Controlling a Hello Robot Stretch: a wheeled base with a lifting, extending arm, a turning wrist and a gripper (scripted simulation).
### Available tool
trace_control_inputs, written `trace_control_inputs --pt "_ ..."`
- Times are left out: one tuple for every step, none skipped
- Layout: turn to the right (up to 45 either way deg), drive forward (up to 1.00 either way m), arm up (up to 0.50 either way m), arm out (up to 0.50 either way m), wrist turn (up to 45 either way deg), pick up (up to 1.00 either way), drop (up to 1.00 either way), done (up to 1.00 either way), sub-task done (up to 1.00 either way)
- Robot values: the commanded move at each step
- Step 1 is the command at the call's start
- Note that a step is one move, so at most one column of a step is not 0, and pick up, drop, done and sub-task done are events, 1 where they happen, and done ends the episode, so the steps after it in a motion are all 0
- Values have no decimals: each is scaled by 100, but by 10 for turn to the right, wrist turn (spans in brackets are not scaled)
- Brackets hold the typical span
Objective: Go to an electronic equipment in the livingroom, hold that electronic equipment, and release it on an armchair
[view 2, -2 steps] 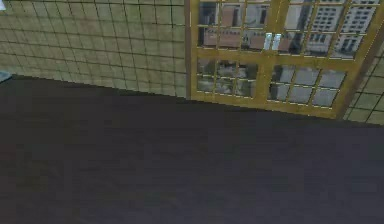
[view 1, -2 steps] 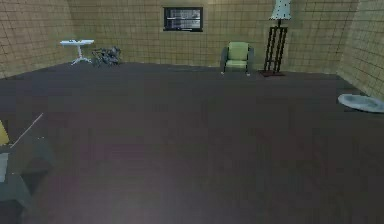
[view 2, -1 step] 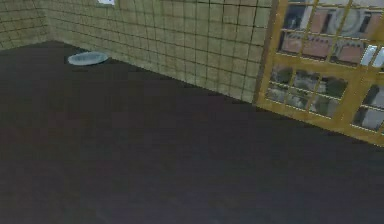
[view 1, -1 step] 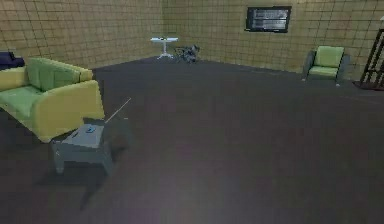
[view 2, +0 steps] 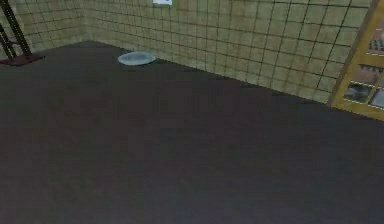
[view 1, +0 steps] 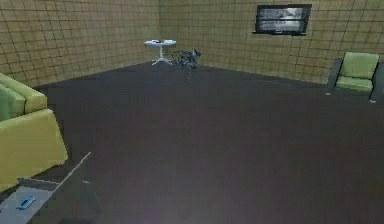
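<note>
In the forward view the yellow-green sofa (view 1: 25,125) runs off the left edge. The grey surface (view 1: 55,195) below it is cut by the bottom corner. The blue and white thing (view 1: 27,203) on it is too small to name, as is the dark shape (view 1: 187,60) beside the far white table (view 1: 160,46). The armchair (view 1: 357,72) is clipped at the right edge. In the arm side view a dark stand (view 2: 12,40) is cut off at the left and a yellow-framed shelf (view 2: 362,75) at the right.
</note>
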Motion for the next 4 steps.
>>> trace_control_inputs --pt "0 100 0 0 0 0 0 0 0" --pt "-60 0 0 0 0 0 0 0 0" --pt "0 50 0 0 0 0 0 0 0" --pt "-90 0 0 0 0 0 0 0 0"
